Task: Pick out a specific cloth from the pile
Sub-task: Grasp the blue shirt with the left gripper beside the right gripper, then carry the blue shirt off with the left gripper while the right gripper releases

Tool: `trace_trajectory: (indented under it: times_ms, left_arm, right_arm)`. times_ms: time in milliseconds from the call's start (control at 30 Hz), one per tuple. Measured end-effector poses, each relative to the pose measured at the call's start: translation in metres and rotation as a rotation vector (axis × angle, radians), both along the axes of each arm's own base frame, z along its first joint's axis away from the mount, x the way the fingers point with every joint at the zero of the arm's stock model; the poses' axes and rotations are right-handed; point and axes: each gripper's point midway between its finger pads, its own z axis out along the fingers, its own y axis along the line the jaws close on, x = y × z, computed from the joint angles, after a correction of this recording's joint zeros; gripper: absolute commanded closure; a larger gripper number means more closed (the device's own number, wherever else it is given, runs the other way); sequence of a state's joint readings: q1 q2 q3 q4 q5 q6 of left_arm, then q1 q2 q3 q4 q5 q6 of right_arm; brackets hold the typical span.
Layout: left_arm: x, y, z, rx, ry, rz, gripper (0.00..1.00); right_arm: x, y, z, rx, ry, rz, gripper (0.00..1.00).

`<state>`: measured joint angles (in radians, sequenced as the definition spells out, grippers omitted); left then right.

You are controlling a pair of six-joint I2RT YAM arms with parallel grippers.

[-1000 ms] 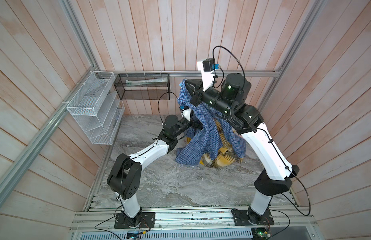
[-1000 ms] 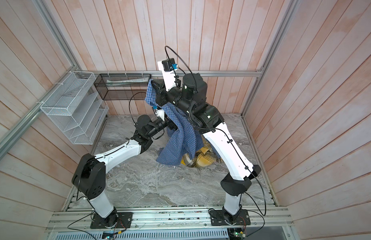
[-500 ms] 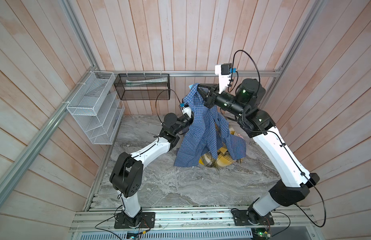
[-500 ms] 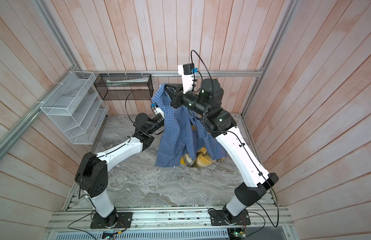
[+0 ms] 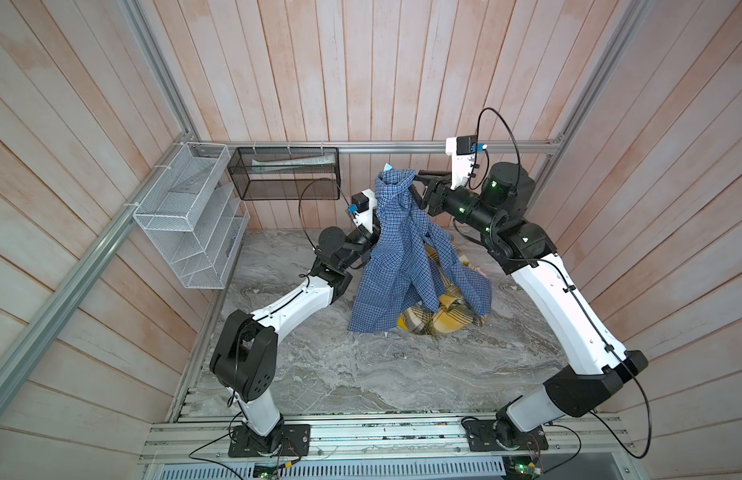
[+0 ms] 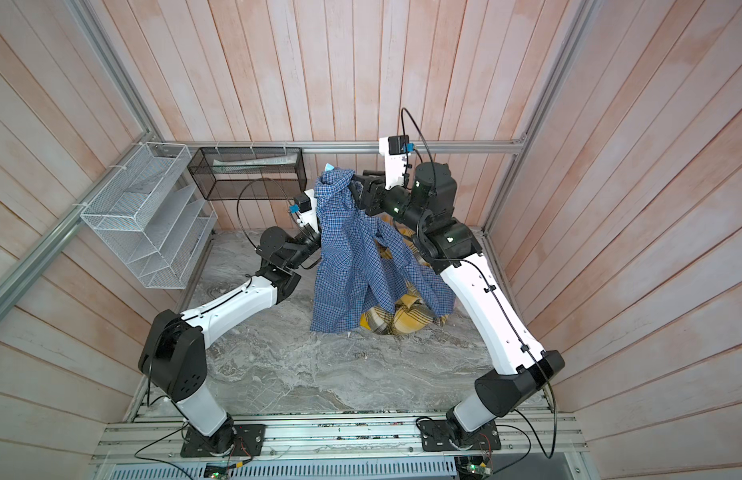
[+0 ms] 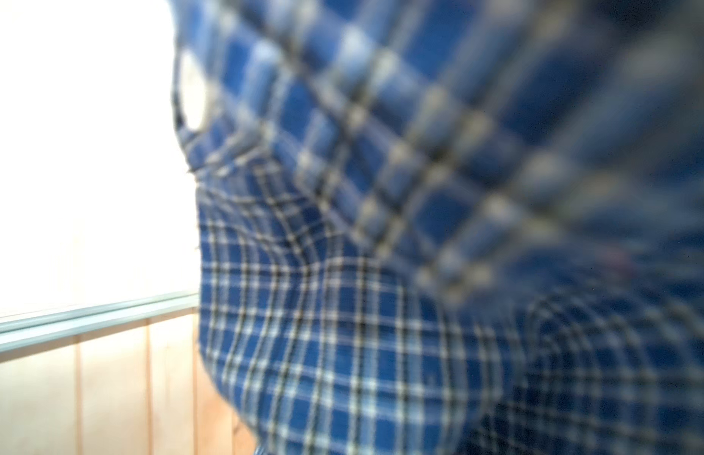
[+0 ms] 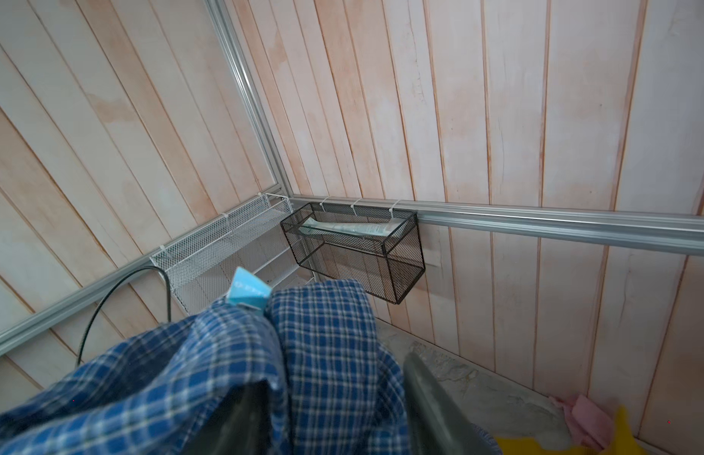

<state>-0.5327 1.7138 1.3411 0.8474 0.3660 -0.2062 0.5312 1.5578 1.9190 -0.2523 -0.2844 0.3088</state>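
Blue checked cloth (image 5: 398,257) hangs raised above the pile (image 5: 440,322), toward 12 o'clock on the surface (image 5: 319,365).
The right pincer (image 5: 419,185), at 3 o'clock of its top, stands spread, fabric draped over one finger; the left pincer, hidden behind it at 9 o'clock, is closed.

**Front of the tabletop open, centre curtained off**
The front half of the marble tabletop (image 5: 361,374) lies bare between the two arm bases. The hanging checked shirt (image 5: 394,257) screens the centre and drapes onto the yellow pile (image 5: 438,322). A black basket (image 5: 286,185) and a white rack (image 5: 182,208) crowd the back-left corner.
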Motion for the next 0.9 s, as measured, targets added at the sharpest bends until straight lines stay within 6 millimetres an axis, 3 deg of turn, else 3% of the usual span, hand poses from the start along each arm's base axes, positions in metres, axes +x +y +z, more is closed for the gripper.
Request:
trace_trajectory:
  times_ms: [33,200,400,733,900]
  left_arm:
    - [0.003,0.008,0.004,-0.004,0.000,0.020,1.00]
    - [0.013,0.052,0.037,-0.014,-0.002,0.137,1.00]
    - [-0.001,0.099,0.095,-0.052,-0.064,0.264,1.00]
    - [0.003,0.193,0.165,-0.076,-0.127,0.518,1.00]
    - [0.000,0.233,0.188,-0.080,-0.169,0.620,1.00]
  right_arm:
    - [0.002,-0.001,-0.004,-0.007,0.010,-0.010,0.02]
    - [0.011,-0.007,-0.020,-0.047,0.023,-0.070,0.02]
    - [0.022,-0.020,-0.042,-0.107,0.045,-0.163,0.02]
    - [0.014,-0.055,-0.031,-0.114,0.007,-0.270,0.02]
    - [0.014,-0.060,-0.051,-0.135,0.034,-0.279,0.02]
